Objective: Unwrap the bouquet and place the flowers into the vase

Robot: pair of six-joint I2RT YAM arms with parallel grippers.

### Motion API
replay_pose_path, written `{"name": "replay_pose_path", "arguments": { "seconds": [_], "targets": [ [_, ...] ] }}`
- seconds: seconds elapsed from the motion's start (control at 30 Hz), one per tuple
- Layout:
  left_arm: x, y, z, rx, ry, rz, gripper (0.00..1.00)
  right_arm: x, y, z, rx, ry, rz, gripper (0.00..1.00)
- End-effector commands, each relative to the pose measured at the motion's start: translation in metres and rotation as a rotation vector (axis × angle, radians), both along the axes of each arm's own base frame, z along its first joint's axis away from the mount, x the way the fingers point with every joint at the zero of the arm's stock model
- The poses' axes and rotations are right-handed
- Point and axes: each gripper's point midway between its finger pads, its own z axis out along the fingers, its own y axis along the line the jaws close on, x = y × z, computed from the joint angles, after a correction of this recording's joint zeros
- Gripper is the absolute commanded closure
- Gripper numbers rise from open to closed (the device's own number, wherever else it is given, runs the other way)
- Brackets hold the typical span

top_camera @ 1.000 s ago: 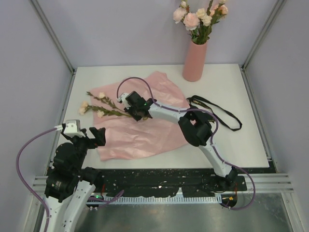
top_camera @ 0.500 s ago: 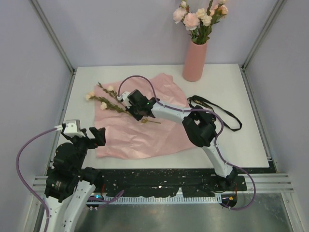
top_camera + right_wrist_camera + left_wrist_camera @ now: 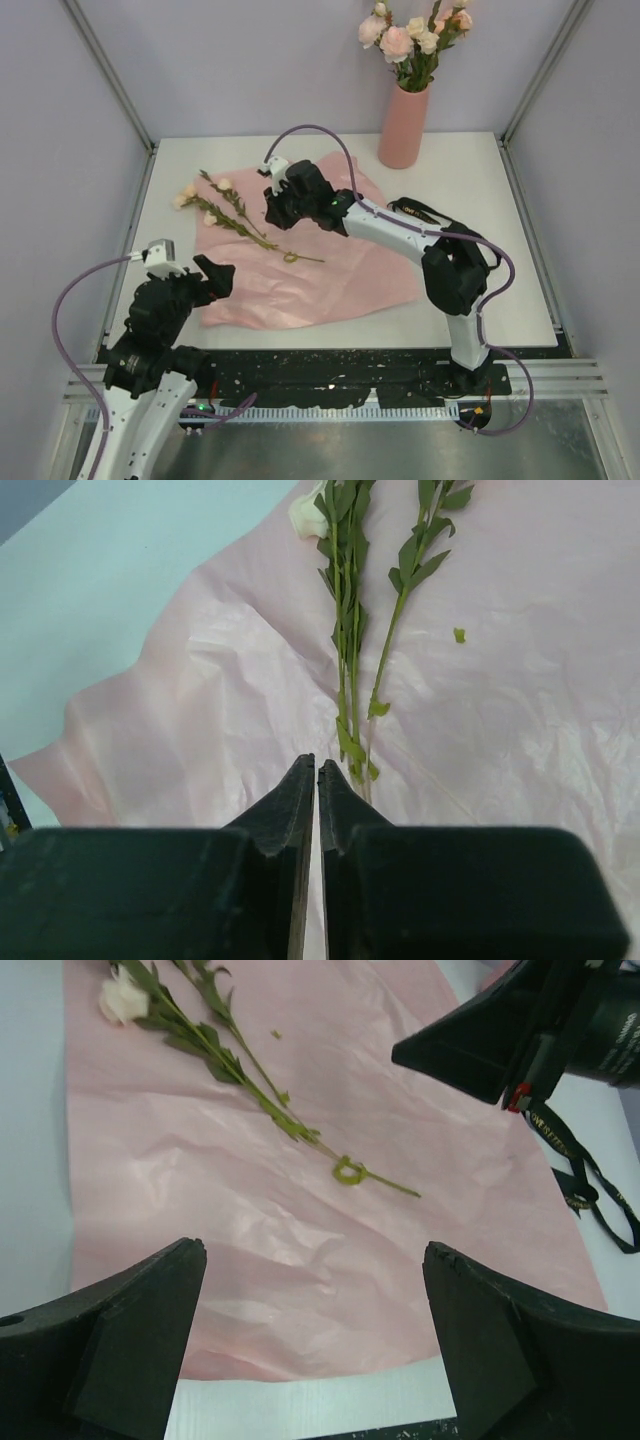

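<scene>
The bouquet lies undone: its pink paper sheet point(image 3: 310, 275) is spread flat on the table. Several loose flowers point(image 3: 215, 205) with pale roses lie on the sheet's back left corner, stems trailing toward the middle point(image 3: 350, 680) point(image 3: 250, 1085). The salmon-pink vase point(image 3: 403, 125) stands at the back right, with several roses point(image 3: 412, 38) in it. My right gripper point(image 3: 272, 214) point(image 3: 316, 765) hovers above the sheet, shut and empty, the stem ends just beyond its tips. My left gripper point(image 3: 215, 275) point(image 3: 315, 1252) is open over the sheet's near left edge.
A black gold-lettered ribbon point(image 3: 455, 230) point(image 3: 590, 1175) lies loose on the white table point(image 3: 500, 290) to the right of the sheet. Grey walls and metal posts close in the table on three sides.
My right gripper shut on nothing, then rose and moved toward the back. The flowers and the sheet shifted toward the right. The left arm edged slightly forward.
</scene>
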Motion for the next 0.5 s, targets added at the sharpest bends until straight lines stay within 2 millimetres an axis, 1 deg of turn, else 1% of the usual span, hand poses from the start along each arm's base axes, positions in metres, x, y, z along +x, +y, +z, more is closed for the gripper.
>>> {"name": "replay_pose_path", "arguments": {
  "seconds": [0.0, 0.03, 0.07, 0.1, 0.13, 0.17, 0.33, 0.37, 0.47],
  "targets": [
    [0.007, -0.032, -0.020, -0.189, 0.141, -0.056, 0.06, -0.003, 0.000, 0.004, 0.026, -0.028, 0.026, 0.85],
    [0.009, -0.031, -0.020, -0.186, 0.151, -0.048, 0.06, 0.004, -0.006, -0.008, -0.027, -0.044, 0.001, 0.80],
    [0.011, -0.030, -0.018, -0.182, 0.147, -0.040, 0.05, 0.007, -0.009, -0.023, -0.084, -0.029, -0.008, 0.77],
    [0.011, -0.028, -0.016, -0.177, 0.144, -0.032, 0.05, 0.012, -0.016, -0.031, -0.130, -0.027, -0.041, 0.75],
    [0.012, -0.027, -0.015, -0.171, 0.139, -0.030, 0.05, 0.012, -0.020, -0.043, -0.170, -0.002, -0.048, 0.73],
    [0.012, -0.027, -0.013, -0.171, 0.130, -0.032, 0.05, 0.013, -0.024, -0.052, -0.209, -0.015, -0.043, 0.72],
    [0.011, -0.024, -0.013, -0.168, 0.102, -0.021, 0.05, 0.000, -0.037, -0.073, -0.312, -0.013, -0.006, 0.68],
    [0.011, -0.023, -0.013, -0.167, 0.099, -0.019, 0.05, -0.004, -0.043, -0.080, -0.354, -0.004, 0.008, 0.67],
    [0.010, -0.022, -0.015, -0.159, 0.099, -0.013, 0.04, -0.012, -0.052, -0.090, -0.418, -0.015, 0.044, 0.65]
  ]
}}
